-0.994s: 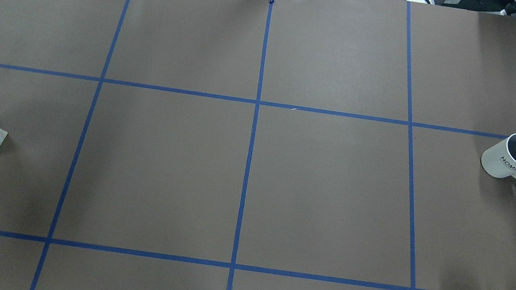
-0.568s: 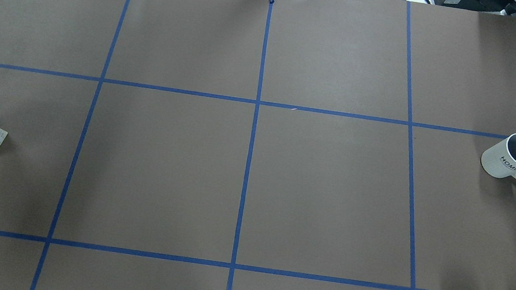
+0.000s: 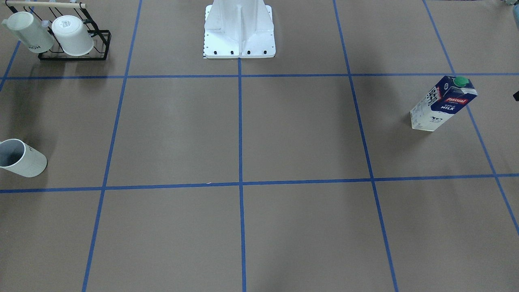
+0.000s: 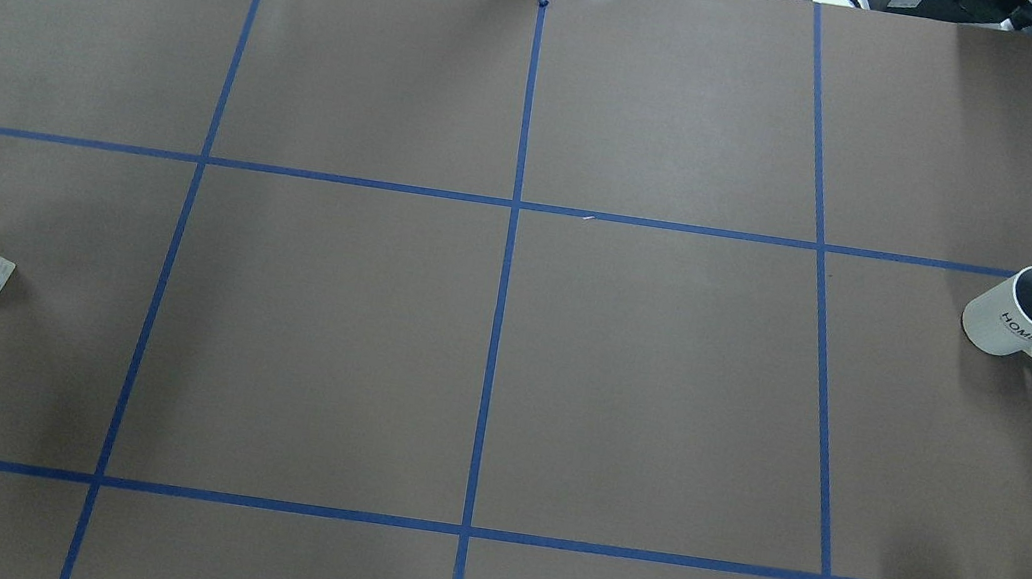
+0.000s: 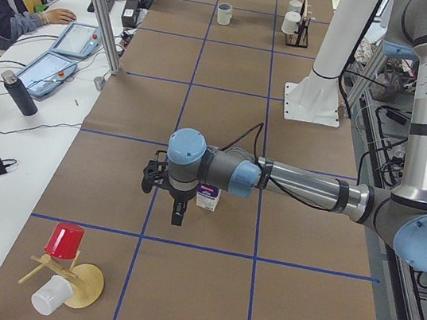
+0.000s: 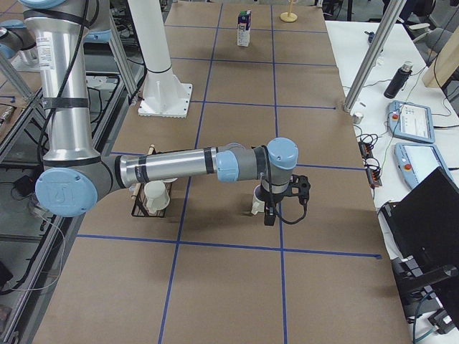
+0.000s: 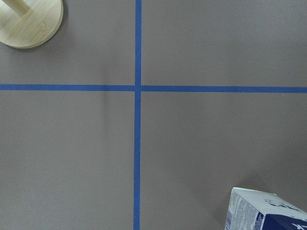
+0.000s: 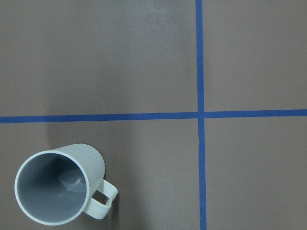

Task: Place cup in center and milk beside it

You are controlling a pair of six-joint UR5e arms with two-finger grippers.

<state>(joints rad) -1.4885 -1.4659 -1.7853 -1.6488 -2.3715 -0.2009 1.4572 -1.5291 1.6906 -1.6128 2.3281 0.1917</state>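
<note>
The left gripper shows only from the table-end camera as a small dark shape, with hold of nothing, and I cannot tell how far it is parted. The right gripper, seen from the opposite end, is empty too, and again I cannot tell how far it is parted. The milk stands upright in the middle row, one square out from the center on the robot's left. The overhead frame cuts it off, and the wrist hides part of it from the left end. The left arm lies stretched out low and level, gripper pointing down just beside the milk. The right arm does likewise, gripper down close by the cup and partly hiding it. The cup stands upright and empty on the surface, one square out on the right, with dark lettering on its side. A wire rack holds two tipped white mugs.
</note>
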